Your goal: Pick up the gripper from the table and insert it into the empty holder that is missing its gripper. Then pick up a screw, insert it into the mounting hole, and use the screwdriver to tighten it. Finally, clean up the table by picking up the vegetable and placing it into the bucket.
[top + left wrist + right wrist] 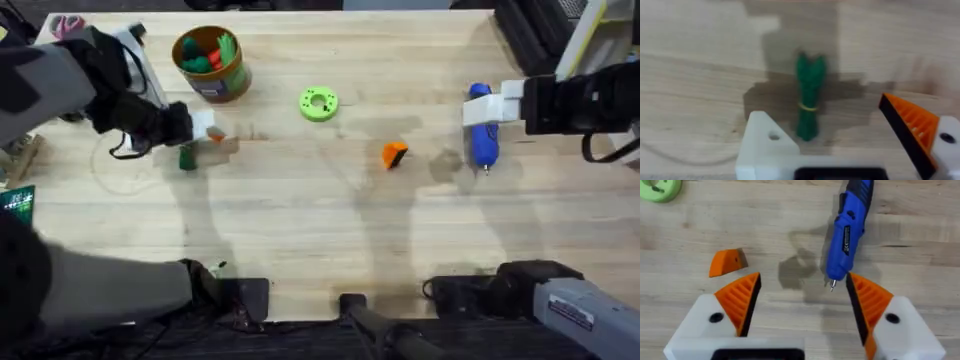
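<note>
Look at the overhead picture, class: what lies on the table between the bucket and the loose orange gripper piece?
In the overhead view, the flat lime-green ring lies between the bucket and the orange gripper piece; the rest of that stretch is bare wood.

On the table: one blue screwdriver (483,135), one orange gripper (395,154), one green vegetable (187,157), one bucket (211,64), one lime-green ring (318,104).

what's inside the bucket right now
The bucket holds small toy pieces: green ones and at least one orange-red one poke above its rim in the overhead view. Anything deeper is covered by those pieces and the wall, so I can't tell how many there are.
</note>
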